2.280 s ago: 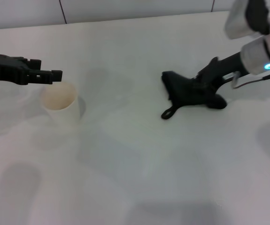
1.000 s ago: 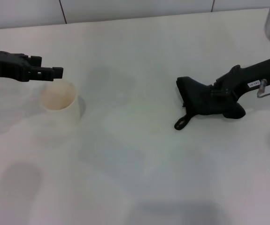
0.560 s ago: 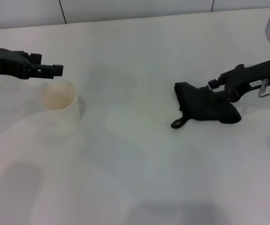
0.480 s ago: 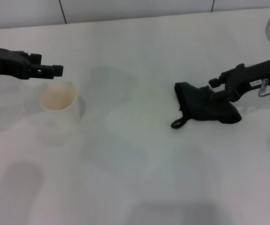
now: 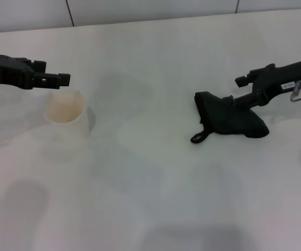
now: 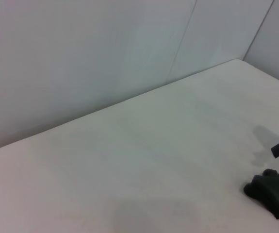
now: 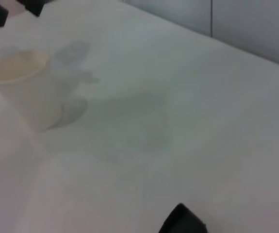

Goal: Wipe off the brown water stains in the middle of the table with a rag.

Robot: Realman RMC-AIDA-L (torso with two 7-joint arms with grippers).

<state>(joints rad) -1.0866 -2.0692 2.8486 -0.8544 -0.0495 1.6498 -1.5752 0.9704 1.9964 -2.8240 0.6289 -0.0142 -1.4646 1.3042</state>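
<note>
The black rag (image 5: 229, 121) lies bunched on the white table (image 5: 150, 172) right of centre, its loop tag toward the front. My right gripper (image 5: 237, 91) is open just behind the rag's right end, its lower finger at the cloth and its upper finger raised clear. The rag also shows in the left wrist view (image 6: 275, 195) and as a dark corner in the right wrist view (image 7: 183, 222). No brown stain shows in any view. My left gripper (image 5: 58, 79) hangs at the far left, above the cup.
A white translucent plastic cup (image 5: 66, 114) stands upright on the table's left side, under the left gripper; it also shows in the right wrist view (image 7: 25, 87). A tiled wall runs along the table's far edge.
The right gripper dragged the rag rightward, then opened and lifted its upper finger off it. The rag now lies still. The left arm has barely moved.
</note>
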